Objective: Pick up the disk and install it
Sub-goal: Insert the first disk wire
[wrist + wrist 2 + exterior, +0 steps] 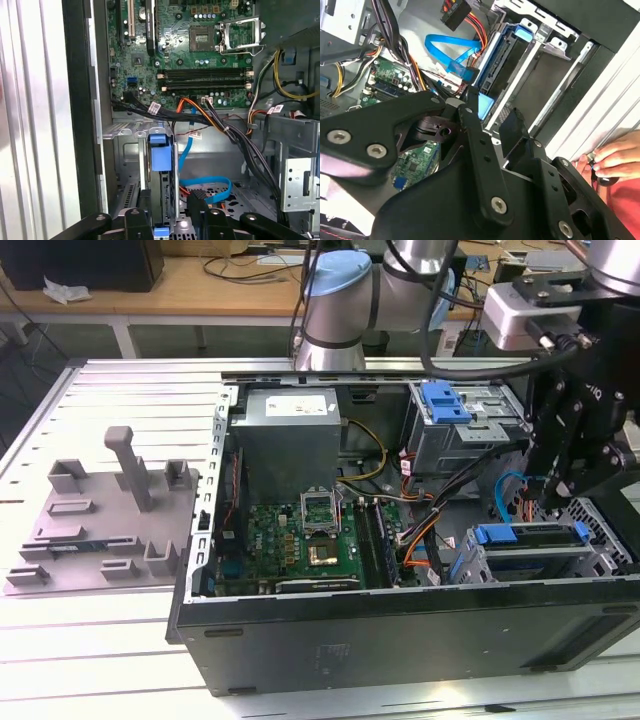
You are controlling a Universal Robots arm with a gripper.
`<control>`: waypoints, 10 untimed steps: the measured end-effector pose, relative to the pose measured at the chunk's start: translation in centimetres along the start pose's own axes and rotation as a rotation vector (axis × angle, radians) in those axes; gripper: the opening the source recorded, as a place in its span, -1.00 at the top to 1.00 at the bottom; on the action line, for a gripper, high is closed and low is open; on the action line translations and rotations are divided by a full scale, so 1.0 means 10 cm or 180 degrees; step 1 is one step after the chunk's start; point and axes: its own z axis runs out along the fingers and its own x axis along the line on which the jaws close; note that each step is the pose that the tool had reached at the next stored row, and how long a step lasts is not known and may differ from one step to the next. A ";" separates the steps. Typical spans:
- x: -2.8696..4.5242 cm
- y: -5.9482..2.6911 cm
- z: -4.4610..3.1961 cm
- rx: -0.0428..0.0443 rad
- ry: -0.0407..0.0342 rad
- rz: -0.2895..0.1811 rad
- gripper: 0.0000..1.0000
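Claw point(553, 502) hangs over the lower drive cage point(478, 562), at the exterior view's right end of the open computer case point(400, 635) lying on the counter point(100, 640). Disk point(530, 537) stands on edge in that cage, blue frame tabs up; looks seated, so install seems largely done. In the first wrist view the fingers point(200, 212) sit spread either side of the disk's top edge with a gap showing, so claw reads as released, not clamping. Straddle probably keeps it lined up with the slot. Blue cable point(212, 186) loops beside the cage; plugged or not, can't tell.
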 end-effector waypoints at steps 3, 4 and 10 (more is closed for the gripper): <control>-0.014 -0.124 0.011 -0.0049 0.0013 -0.0001 0.11; -0.018 -0.165 0.015 -0.0082 0.0015 -0.0002 0.11; -0.030 -0.294 0.027 -0.0192 0.0065 0.0048 0.11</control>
